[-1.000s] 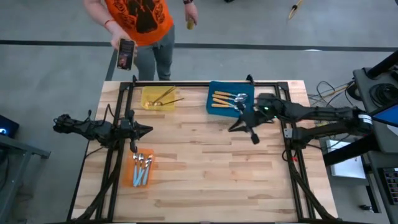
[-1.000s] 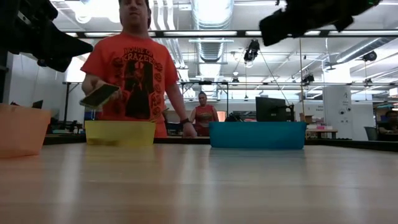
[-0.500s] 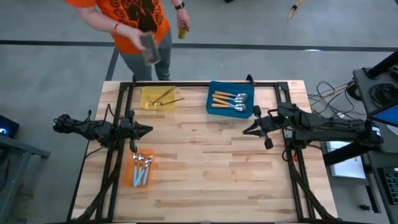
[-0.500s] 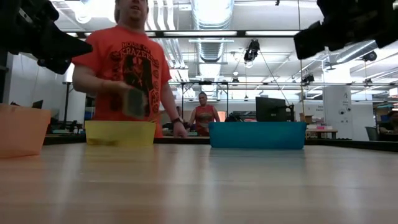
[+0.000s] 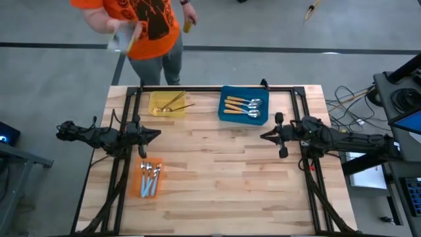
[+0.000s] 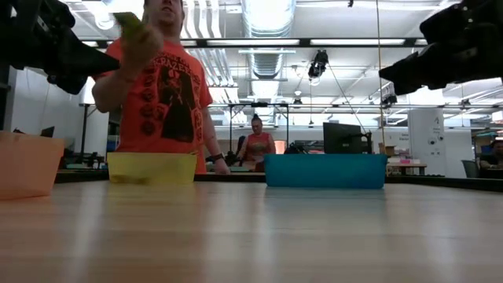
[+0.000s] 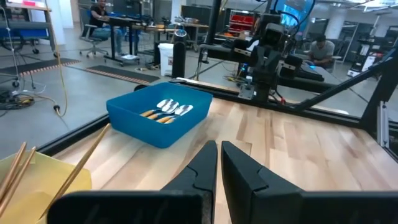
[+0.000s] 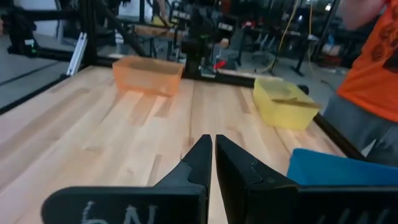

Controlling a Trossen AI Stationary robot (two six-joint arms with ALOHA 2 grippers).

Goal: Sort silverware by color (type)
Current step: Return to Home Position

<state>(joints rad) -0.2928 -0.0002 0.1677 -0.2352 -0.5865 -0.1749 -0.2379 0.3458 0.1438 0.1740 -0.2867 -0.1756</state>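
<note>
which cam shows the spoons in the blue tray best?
High view: looks straight down into the blue tray, spoons fully in sight. Left wrist shows them too, but at a slant. Low view shows only the tray's wall; right wrist only a corner.

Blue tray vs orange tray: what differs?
The blue tray holds orange-handled spoons; the orange tray holds blue-handled spoons. The blue tray sits at the far edge of the table, right of centre; the orange tray sits nearer, at the left. Both hold only silver-bowled spoons.
</note>
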